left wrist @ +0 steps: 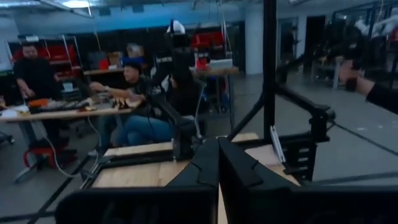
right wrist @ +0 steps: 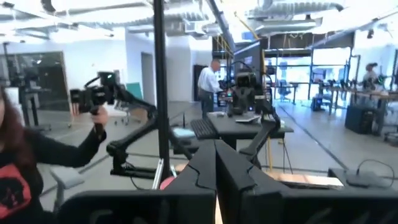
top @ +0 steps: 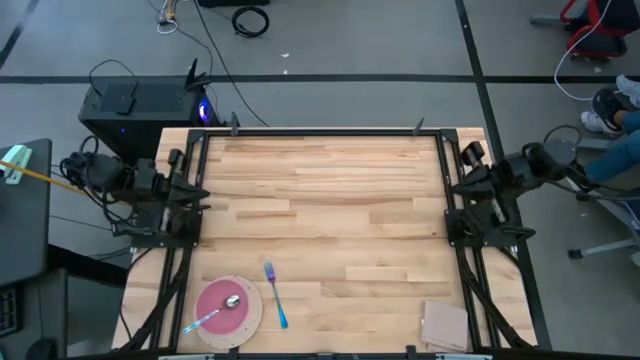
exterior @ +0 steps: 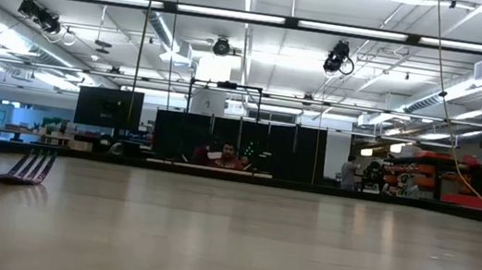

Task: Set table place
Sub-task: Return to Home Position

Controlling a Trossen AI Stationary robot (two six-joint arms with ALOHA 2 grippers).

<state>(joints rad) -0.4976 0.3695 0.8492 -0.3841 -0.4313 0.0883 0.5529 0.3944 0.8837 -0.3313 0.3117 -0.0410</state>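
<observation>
A round off-white plate (top: pixel 253 318) lies on the table (top: pixel 330 200) near its near left corner. A pink bowl (top: pixel 218 304) sits on the plate. A spoon (top: pixel 231 301) lies in the bowl, and its handle sticks out over the near left rim. A fork with a teal handle (top: pixel 276 296) lies flat on the table right of the plate; its tines show in the low view (exterior: pixel 29 167). My left gripper (top: pixel 203 197) rests shut at the table's left edge. My right gripper (top: pixel 450 192) rests shut at the right edge. Both are far from the setting.
A tan square pad (top: pixel 443 325) lies near the table's near right corner. Black rails (top: pixel 320 131) run along the table's sides. A black box (top: pixel 140 108) stands on the floor beyond the far left corner. People sit and stand in the room beyond.
</observation>
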